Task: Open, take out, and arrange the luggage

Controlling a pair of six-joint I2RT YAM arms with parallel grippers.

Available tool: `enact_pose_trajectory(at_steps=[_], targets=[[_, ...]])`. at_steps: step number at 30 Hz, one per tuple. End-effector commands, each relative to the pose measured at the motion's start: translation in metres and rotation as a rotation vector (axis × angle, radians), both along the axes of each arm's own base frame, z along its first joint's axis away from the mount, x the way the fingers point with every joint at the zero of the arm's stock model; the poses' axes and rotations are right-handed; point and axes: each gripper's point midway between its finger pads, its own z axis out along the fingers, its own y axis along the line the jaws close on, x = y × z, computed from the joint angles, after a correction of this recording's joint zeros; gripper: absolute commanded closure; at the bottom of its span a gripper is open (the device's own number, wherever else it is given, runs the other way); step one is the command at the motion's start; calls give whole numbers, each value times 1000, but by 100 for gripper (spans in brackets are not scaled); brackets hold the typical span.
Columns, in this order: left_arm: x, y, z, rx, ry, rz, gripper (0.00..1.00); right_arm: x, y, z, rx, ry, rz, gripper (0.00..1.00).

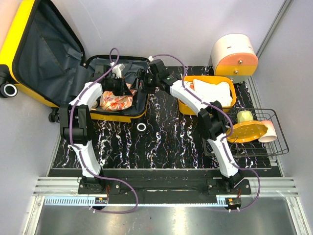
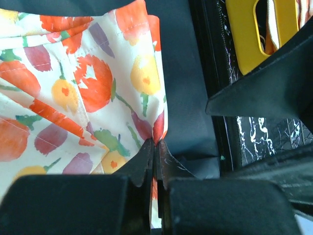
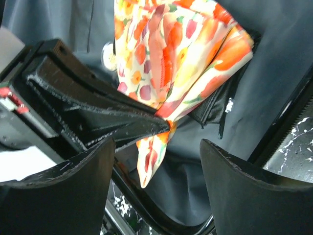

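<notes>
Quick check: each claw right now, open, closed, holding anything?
Left claw: closed, pinching the floral cloth.
Right claw: open, holding nothing.

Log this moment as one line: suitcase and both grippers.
luggage: lid open | floral cloth: in base | left gripper: shut on floral cloth | right gripper: open, over luggage

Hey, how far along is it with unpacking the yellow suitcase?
Opening looks done: the luggage lies open, its lid leaning back. In hand: the left tool is shut on the floral cloth inside it, the right tool open alongside. Left: lifting that cloth out and arranging it, perhaps with the white cloth in the yellow basket.
</notes>
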Motion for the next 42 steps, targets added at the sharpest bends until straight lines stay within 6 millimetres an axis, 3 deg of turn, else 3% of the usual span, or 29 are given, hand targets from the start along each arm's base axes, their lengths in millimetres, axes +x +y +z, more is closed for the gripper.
enact_pose_trajectory(at_steps=[1, 10, 22, 27, 30, 32, 33, 34, 36, 37, 39, 40, 42], targets=[[4, -6, 41, -54, -124, -25, 100, 19, 2, 4, -20, -26, -132, 21], [2, -7, 43, -68, -131, -27, 100, 36, 4, -21, -45, -15, -206, 22], [2, -9, 43, -96, -126, -25, 100, 26, 31, -33, 11, 27, -161, 27], [-1, -10, 42, -93, -127, -30, 100, 27, 37, -39, 23, 29, -152, 39], [-4, -11, 43, -97, -130, -41, 98, 28, 38, -40, 25, 21, -147, 58], [-9, -10, 47, -108, -116, -49, 80, 32, 37, -42, 6, -7, -145, 72], [-11, -9, 53, -114, -122, -63, 56, 34, 34, -44, -16, -26, -147, 93], [-16, -2, 53, -103, -99, -47, 47, 36, 30, -45, -27, -33, -159, 100], [-22, 8, 65, -69, -140, -53, 36, 38, 26, -44, -39, -40, -166, 100], [-22, 32, 66, -57, -137, -5, 27, 39, 25, -44, -42, -44, -167, 100], [-26, 54, 72, -26, -176, 22, 15, 39, 24, -41, -45, -56, -161, 100], [-26, 77, 70, -13, -172, 71, 9, 38, 25, -40, -43, -56, -160, 100], [-22, 102, 57, 65, -156, 108, 9, 38, 26, -37, -39, -64, -152, 100]])
